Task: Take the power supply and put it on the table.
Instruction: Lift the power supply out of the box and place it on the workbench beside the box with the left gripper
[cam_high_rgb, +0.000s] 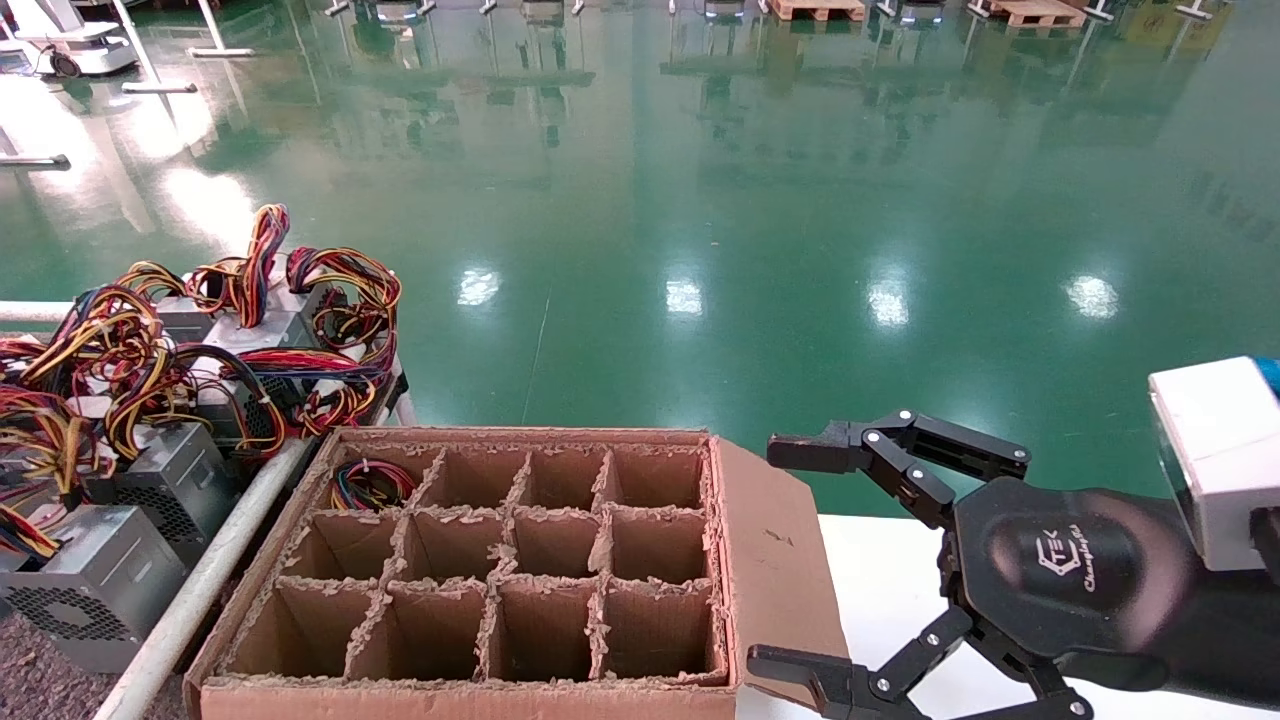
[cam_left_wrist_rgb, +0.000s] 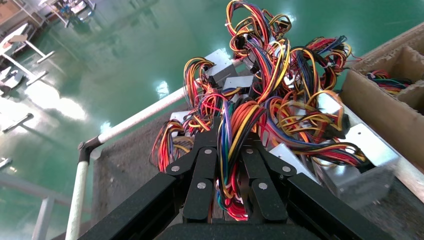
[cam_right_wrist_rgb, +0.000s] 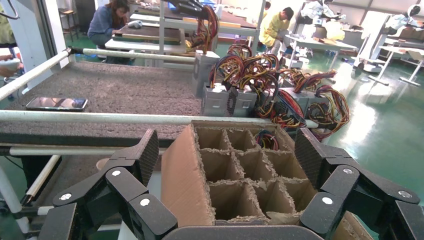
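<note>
My left gripper (cam_left_wrist_rgb: 229, 131) is shut on a bundle of red, yellow, blue and black wires (cam_left_wrist_rgb: 235, 150) that runs between its fingers. In the right wrist view those wires hang from it far off, with the grey power supply (cam_right_wrist_rgb: 204, 67) below them, low over the table (cam_right_wrist_rgb: 125, 90); I cannot tell whether it touches. The left gripper is outside the head view. My right gripper (cam_high_rgb: 800, 560) is open beside the cardboard box's right flap, holding nothing.
Several more power supplies (cam_high_rgb: 150, 400) with tangled wires are piled on the speckled table (cam_high_rgb: 30, 680) behind its white rail (cam_high_rgb: 200, 590). The divided cardboard box (cam_high_rgb: 500, 560) has wires in its far left cell (cam_high_rgb: 370, 485). A phone (cam_right_wrist_rgb: 56, 103) lies on the table.
</note>
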